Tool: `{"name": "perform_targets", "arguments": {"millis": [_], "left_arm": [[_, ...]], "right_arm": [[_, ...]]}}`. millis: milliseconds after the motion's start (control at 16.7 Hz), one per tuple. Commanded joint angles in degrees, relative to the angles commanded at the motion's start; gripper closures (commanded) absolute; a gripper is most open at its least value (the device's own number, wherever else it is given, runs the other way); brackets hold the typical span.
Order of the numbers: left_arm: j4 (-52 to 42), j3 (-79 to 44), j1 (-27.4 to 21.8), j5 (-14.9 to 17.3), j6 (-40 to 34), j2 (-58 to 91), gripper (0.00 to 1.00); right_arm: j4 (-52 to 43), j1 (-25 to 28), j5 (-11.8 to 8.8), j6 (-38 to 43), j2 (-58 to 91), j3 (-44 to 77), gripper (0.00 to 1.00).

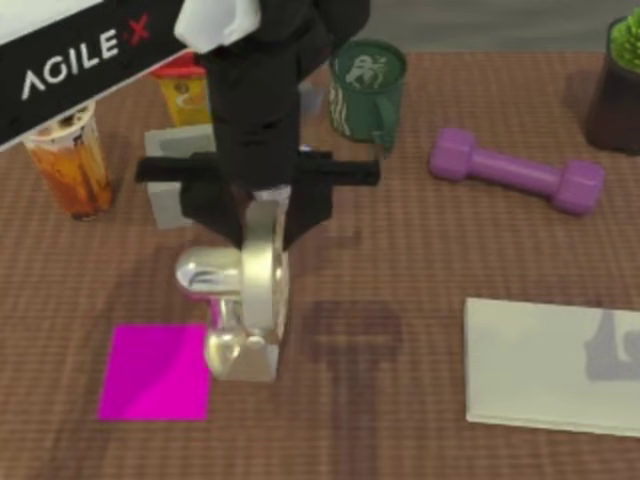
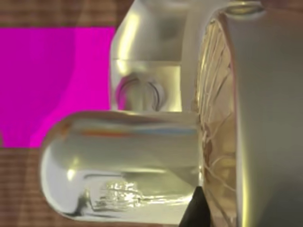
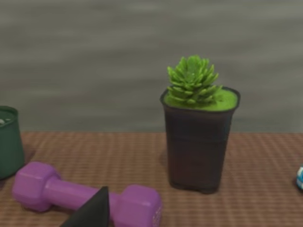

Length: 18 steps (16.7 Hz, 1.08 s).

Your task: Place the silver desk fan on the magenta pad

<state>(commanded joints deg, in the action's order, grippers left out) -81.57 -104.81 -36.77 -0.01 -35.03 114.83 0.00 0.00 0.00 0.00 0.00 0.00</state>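
Observation:
The silver desk fan (image 1: pixel 248 300) stands at the centre left of the table, its disc head upright and its motor housing pointing left. Its blocky base sits by the right edge of the magenta pad (image 1: pixel 155 372); I cannot tell whether the base touches the table. My left gripper (image 1: pixel 262 215) comes down from above and is shut on the disc head. In the left wrist view the fan (image 2: pixel 142 161) fills the frame, one dark fingertip (image 2: pixel 193 210) lies against the disc, and the pad (image 2: pixel 47 80) shows behind. My right gripper (image 3: pixel 94 213) is parked at the right, out of the top view.
Behind the fan stand a grey hollow cube (image 1: pixel 175 170), an orange bottle (image 1: pixel 72 160), a yellow can (image 1: pixel 185 90) and a green mug (image 1: pixel 367 88). A purple dumbbell (image 1: pixel 515 170) and a potted plant (image 1: pixel 620 80) are at the back right. A cream rectangle (image 1: pixel 555 365) lies front right.

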Motion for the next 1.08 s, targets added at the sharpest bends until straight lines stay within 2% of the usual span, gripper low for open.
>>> {"name": "perform_targets", "arguments": {"millis": [240,780,960,1080], "left_arm": [[0.05,4.8,2.04,-0.06,19.85,-3.93,1.0],[1.97,19.64,8.13,-0.23,74.21,-16.92,1.0],[3.08,23.91,9.94,-0.21,87.69,-21.17,1.0],[3.74,25.93,10.84,-0.18,93.75,-23.41,1.0]], "right_arm": [[0.0,0.0,0.0,0.0,0.0,0.0,0.0],[0.0,0.0,0.0,0.0,0.0,0.0,0.0],[0.0,0.0,0.0,0.0,0.0,0.0,0.0],[0.0,0.0,0.0,0.0,0.0,0.0,0.0]]}}
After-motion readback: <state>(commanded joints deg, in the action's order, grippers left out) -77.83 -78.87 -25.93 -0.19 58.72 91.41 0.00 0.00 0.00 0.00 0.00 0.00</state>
